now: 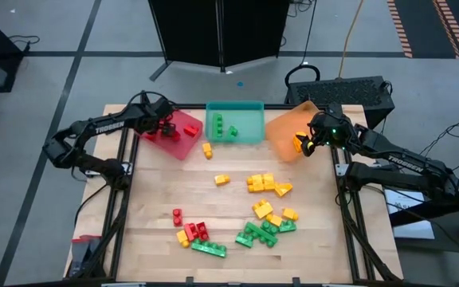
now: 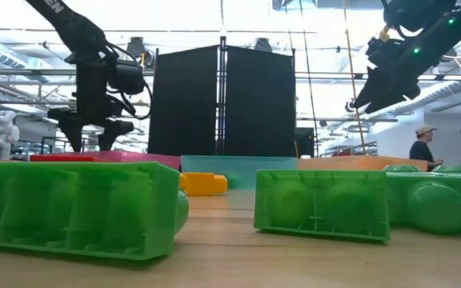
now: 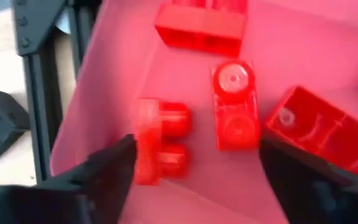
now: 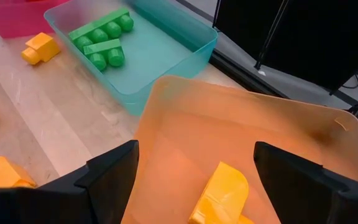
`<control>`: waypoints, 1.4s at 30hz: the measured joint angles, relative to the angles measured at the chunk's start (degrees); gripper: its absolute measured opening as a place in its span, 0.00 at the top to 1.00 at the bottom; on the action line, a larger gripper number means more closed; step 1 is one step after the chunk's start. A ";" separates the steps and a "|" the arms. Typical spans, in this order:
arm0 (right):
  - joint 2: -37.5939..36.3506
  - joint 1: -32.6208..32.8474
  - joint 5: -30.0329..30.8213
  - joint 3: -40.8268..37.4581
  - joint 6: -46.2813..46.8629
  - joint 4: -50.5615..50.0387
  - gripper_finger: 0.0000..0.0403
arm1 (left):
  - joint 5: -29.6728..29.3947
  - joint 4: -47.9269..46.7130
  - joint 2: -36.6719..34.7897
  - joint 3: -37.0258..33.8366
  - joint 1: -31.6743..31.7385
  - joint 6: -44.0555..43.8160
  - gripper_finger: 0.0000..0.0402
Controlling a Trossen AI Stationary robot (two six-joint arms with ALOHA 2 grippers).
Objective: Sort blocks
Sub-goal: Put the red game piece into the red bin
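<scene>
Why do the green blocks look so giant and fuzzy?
In the low view the green blocks lie right by the camera, so they loom large and soft; the bright ceiling behind glares white. In the left wrist view the red blocks blur too.

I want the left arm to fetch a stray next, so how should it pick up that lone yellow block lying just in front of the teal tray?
Come straight down from above on the yellow block and close the jaws across its narrow width. It lies flat on the table beside the teal tray, with open wood on its other sides, so probably only the tray-side wall needs care.
</scene>
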 joint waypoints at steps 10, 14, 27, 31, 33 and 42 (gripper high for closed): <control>0.00 0.00 0.00 0.00 0.00 0.00 0.22 | 23.78 -0.37 -0.69 0.00 -2.61 1.18 0.03; 0.00 0.00 -0.01 0.00 0.00 0.00 0.22 | 28.78 -0.35 -4.14 0.27 -10.92 2.12 0.04; -0.02 0.00 -0.31 0.00 -0.81 -0.48 0.22 | 23.12 3.45 -10.71 1.49 -52.03 -14.24 0.04; -0.02 0.00 -0.31 0.00 -1.29 -0.48 0.22 | 18.83 3.45 -8.50 1.49 -59.78 -29.89 0.04; -0.02 0.00 -0.31 0.00 -1.29 -0.50 0.22 | 17.08 3.26 -6.87 1.49 -62.47 -39.38 0.04; -0.02 0.00 -0.28 0.00 -1.31 -0.54 0.22 | 15.34 2.84 2.50 3.54 -72.11 -72.20 0.04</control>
